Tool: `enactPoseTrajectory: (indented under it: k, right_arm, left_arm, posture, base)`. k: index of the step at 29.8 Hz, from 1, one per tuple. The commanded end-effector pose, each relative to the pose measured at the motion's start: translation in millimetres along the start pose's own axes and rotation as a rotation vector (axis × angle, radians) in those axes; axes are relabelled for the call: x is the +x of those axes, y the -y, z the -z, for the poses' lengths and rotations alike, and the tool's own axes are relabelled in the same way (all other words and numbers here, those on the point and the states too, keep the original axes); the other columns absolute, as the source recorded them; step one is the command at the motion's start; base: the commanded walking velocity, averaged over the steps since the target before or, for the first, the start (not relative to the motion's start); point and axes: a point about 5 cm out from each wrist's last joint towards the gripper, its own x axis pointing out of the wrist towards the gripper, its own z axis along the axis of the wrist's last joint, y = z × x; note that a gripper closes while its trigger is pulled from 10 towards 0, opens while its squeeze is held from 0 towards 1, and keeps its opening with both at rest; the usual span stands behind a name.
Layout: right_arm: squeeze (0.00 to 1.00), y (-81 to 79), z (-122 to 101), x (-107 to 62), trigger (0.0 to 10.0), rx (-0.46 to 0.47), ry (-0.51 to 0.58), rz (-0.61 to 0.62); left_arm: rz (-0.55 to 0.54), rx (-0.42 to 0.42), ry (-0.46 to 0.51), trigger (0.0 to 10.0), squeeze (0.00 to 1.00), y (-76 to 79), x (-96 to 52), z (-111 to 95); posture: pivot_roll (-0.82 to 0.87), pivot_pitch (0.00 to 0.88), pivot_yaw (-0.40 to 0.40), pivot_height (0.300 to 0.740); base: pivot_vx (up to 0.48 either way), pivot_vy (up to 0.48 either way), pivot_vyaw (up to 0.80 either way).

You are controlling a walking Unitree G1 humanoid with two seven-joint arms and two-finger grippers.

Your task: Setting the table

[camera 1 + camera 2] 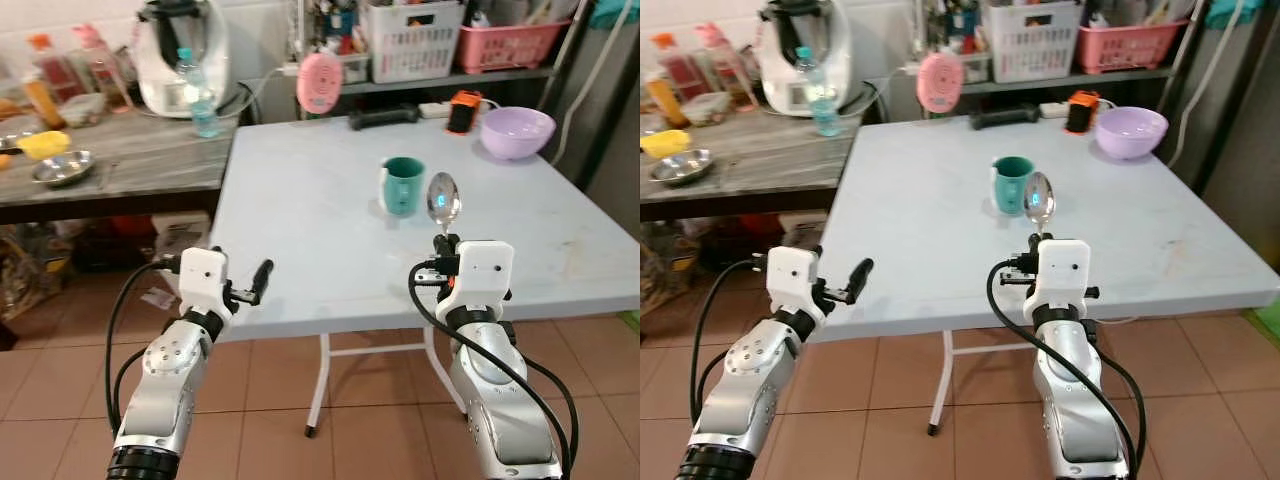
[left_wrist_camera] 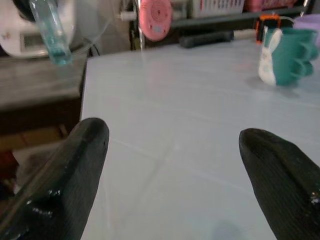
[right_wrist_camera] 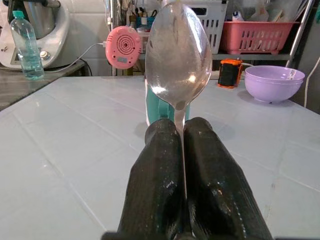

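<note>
Left claw [image 1: 262, 271] spread wide, right claw [image 3: 183, 131] clamped

I note a pink fan [image 1: 319, 82] at the far edge, a water bottle [image 1: 203, 95] far left, and a white basket [image 1: 414, 40] on the shelf behind.

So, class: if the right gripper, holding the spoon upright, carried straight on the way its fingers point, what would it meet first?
Most likely the teal mug. The right gripper, shut on the spoon, points across the table at the mug standing directly behind the spoon's bowl. Depth is uncertain, but nothing else lies between.
</note>
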Motion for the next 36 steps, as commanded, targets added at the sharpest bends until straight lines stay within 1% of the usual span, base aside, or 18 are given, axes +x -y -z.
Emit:
enactPoseTrajectory:
  k: [1, 5, 10, 16, 23, 36]
  right_arm:
    - [0.0, -0.4, -3.7, 1.7, 10.0, 0.0, 0.018, -0.004]
    - [0.0, -0.8, -4.1, 2.3, 10.0, -0.003, 0.023, -0.009]
    - [0.0, -0.9, -4.4, 3.8, 10.0, -0.007, 0.028, -0.006]
    - [0.0, -0.9, -3.6, 2.3, 10.0, -0.005, 0.03, -0.003]
    - [0.0, -0.2, -3.5, 2.6, 10.0, -0.008, 0.033, -0.006]
    - [0.0, -2.1, -4.3, 4.4, 10.0, -0.009, 0.043, -0.013]
  left_arm:
    - [-0.012, 0.028, 0.011, 10.0, 0.0, -3.0, 1.5, -3.7]
    - [-0.018, 0.024, 0.018, 10.0, 0.0, -2.5, 2.9, -4.8]
    - [-0.042, 0.021, 0.036, 10.0, 0.0, -2.2, 8.6, -8.1]
    - [-0.075, 0.045, 0.036, 10.0, 0.0, -9.1, 11.3, -9.1]
    - [-0.102, 0.055, 0.043, 10.0, 0.0, -11.9, 13.8, -10.1]
    - [-0.108, 0.063, 0.049, 10.0, 0.0, -11.4, 17.3, -10.1]
  posture:
    - [-0.12, 0.0, 0.071, 0.74]
    - [-0.11, 0.0, 0.07, 0.74]
    - [-0.11, 0.0, 0.075, 0.74]
    - [-0.11, 0.0, 0.08, 0.74]
    - [-0.11, 0.0, 0.081, 0.74]
    - [-0.11, 0.0, 0.086, 0.74]
  base:
    - [0.0, 0.48, 0.0]
    - [0.0, 0.48, 0.0]
    - [0.0, 0.48, 0.0]
    - [0.0, 0.48, 0.0]
    - [0.0, 0.48, 0.0]
    - [0.0, 0.48, 0.0]
